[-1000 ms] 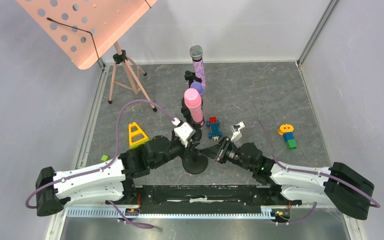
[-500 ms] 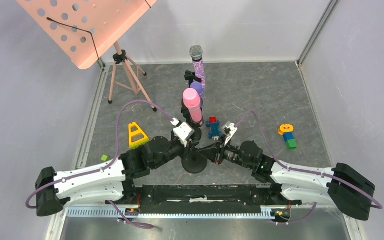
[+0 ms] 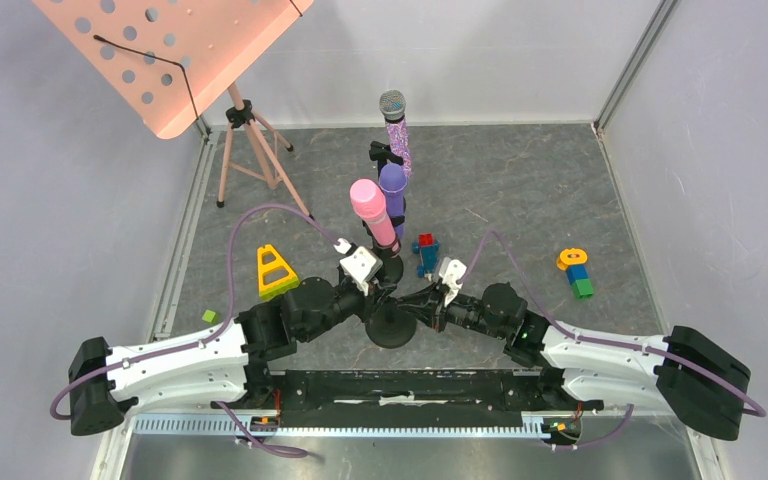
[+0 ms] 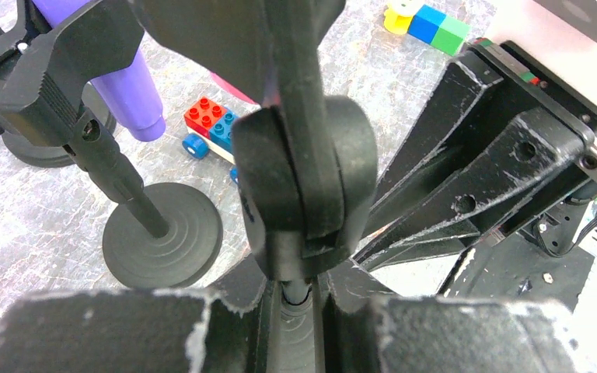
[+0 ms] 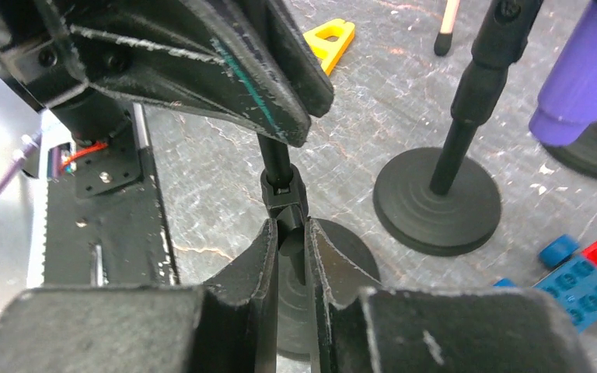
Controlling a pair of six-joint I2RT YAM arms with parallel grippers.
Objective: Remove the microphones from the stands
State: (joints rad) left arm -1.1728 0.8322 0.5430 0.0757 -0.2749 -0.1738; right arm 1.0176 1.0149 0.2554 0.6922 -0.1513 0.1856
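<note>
The pink microphone (image 3: pixel 371 210) sits in the clip of the near black stand (image 3: pixel 392 327) and leans up and to the left. My left gripper (image 3: pixel 378 291) is shut on the stand's pole just under its swivel joint (image 4: pixel 305 186); in its wrist view the gripper (image 4: pixel 308 291) clamps the thin pole. My right gripper (image 3: pixel 413 302) is shut on the same pole from the right, lower down; in its wrist view the gripper (image 5: pixel 288 242) pinches the pole above the round base (image 5: pixel 351 250). Only a sliver of pink (image 4: pixel 235 88) shows in the left wrist view.
A purple microphone (image 3: pixel 392 190) and a glitter microphone (image 3: pixel 396 125) stand on other stands behind; one base (image 5: pixel 438 200) is close by. A toy brick car (image 3: pixel 427 255), a yellow triangle (image 3: pixel 275 270), stacked bricks (image 3: pixel 575 272) and a pink music stand (image 3: pixel 170 50) are around.
My right gripper turned in place and closed on the stand's pole. The pink microphone tilted up and to the left, and the left gripper shifted slightly with it.
</note>
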